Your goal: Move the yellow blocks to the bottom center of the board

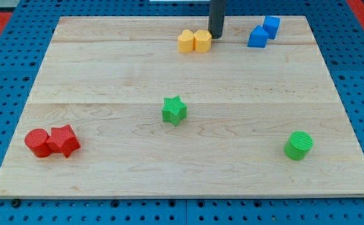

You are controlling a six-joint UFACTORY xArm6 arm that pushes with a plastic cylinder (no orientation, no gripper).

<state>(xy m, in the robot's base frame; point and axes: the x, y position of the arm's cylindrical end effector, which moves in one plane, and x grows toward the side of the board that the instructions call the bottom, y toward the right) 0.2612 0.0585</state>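
Observation:
Two yellow blocks sit side by side near the board's top centre: a yellow heart-shaped block (186, 41) on the left and a yellow hexagon block (202, 40) touching its right side. My tip (216, 35) is the lower end of the dark rod coming down from the view's top. It stands just right of the right yellow block, touching or nearly touching it.
Two blue blocks (263, 31) lie at the top right. A green star (174, 110) is in the board's middle, a green cylinder (299, 145) at the lower right. A red cylinder (37, 142) and a red block (64, 140) sit at the lower left. The wooden board (107, 75) lies on blue pegboard.

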